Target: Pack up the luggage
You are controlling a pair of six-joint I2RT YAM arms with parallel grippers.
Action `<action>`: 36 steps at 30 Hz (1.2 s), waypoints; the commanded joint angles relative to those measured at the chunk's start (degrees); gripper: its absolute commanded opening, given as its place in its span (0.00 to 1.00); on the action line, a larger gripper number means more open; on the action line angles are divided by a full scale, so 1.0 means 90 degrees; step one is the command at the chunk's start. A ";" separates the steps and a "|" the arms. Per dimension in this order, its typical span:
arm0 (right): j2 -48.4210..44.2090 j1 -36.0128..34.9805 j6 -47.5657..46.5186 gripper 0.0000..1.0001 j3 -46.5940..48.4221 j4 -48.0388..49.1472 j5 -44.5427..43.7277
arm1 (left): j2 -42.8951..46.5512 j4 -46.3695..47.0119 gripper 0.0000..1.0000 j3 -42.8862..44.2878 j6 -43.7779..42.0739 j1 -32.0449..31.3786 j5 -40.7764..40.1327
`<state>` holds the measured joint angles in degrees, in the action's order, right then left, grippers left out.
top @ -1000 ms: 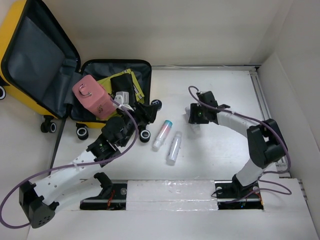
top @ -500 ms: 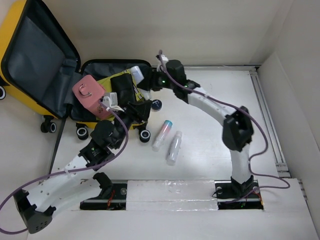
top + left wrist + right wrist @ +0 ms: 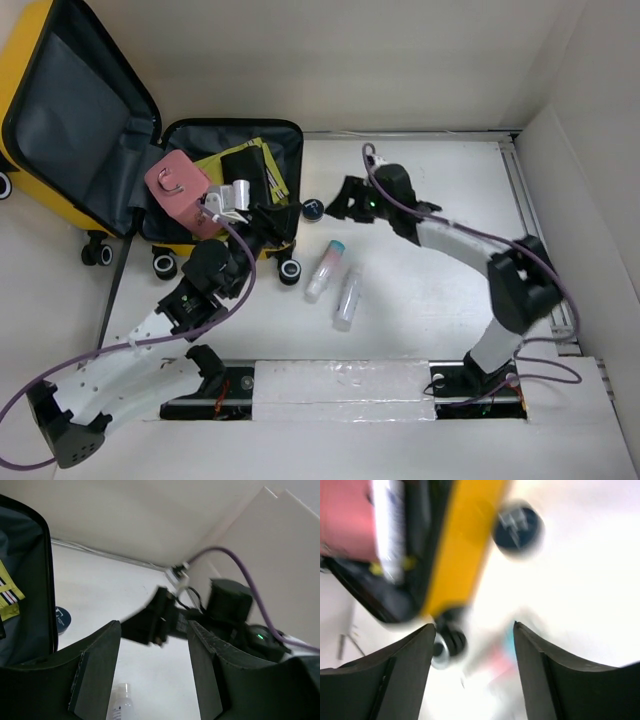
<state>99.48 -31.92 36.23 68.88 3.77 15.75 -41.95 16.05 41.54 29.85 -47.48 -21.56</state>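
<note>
Two bottles (image 3: 325, 270) beside the open luggage (image 3: 70, 110), left gripper (image 3: 155, 630) jaws parted, empty, by its rim, right gripper (image 3: 474, 627) wide, empty, near a dark cap (image 3: 313, 208).

Small case (image 3: 180, 192) in luggage (image 3: 75, 115); to its right, bottle (image 3: 325, 270) beside bottle (image 3: 348, 295), perhaps a jar (image 3: 313, 209).

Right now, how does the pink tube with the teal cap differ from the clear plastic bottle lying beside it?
The pink tube has a teal cap; the clear bottle shows no coloured cap. The pink tube lies nearer the yellow suitcase, the clear bottle farther from it. Both lie flat, roughly parallel.
</note>
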 commanded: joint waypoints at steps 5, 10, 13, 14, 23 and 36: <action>-0.2437 -0.1012 -0.0375 0.70 -0.2281 -0.2064 -0.2529 | -0.0416 0.0579 0.51 -0.0035 -0.0006 0.0042 0.0364; -0.2714 -0.1823 0.0272 0.80 -0.3024 -0.2323 -0.2796 | -0.0738 0.0911 0.51 -0.0200 0.0121 0.0042 0.0687; -0.2207 -0.2193 0.0359 0.82 -0.2850 -0.2167 -0.2795 | -0.0797 0.0912 0.51 -0.0260 0.0121 0.0042 0.0755; -0.2051 -0.2292 0.0359 0.82 -0.2617 -0.2167 -0.2795 | -0.0797 0.0912 0.51 -0.0318 0.0121 0.0042 0.0755; -0.0966 -0.2215 0.0623 0.42 -0.2468 -0.1406 -0.3049 | -0.0261 0.0462 0.51 -0.0718 0.0180 0.0042 0.0229; -0.1322 -0.0780 -0.1241 0.23 0.0165 -0.1376 -0.1351 | 0.0882 0.0239 0.61 -0.0739 0.0180 0.0042 0.0062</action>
<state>83.44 -39.83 31.29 58.24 -15.27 -4.21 -33.82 18.24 35.00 31.35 -47.40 -21.45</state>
